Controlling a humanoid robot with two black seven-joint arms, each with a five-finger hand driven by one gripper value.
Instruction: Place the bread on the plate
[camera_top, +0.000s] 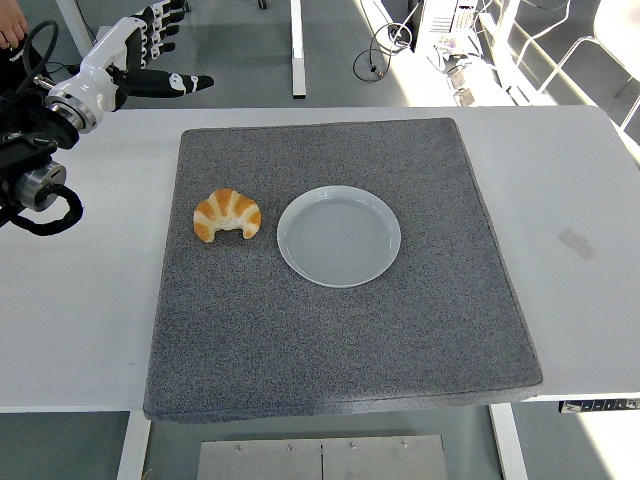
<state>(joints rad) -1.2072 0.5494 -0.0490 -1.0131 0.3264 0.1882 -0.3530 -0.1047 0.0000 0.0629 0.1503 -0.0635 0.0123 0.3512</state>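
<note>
A golden croissant (227, 214) lies on the grey mat (340, 330), just left of an empty white plate (339, 235). My left hand (160, 50) hovers high at the far left corner of the table, well above and behind the croissant. Its fingers are spread and hold nothing, with the thumb pointing right. The right arm does not show.
The grey mat covers most of the white table (580, 200). A person's hand and dark sleeve (12, 30) show at the top left corner. Table legs and cables stand on the floor beyond the far edge.
</note>
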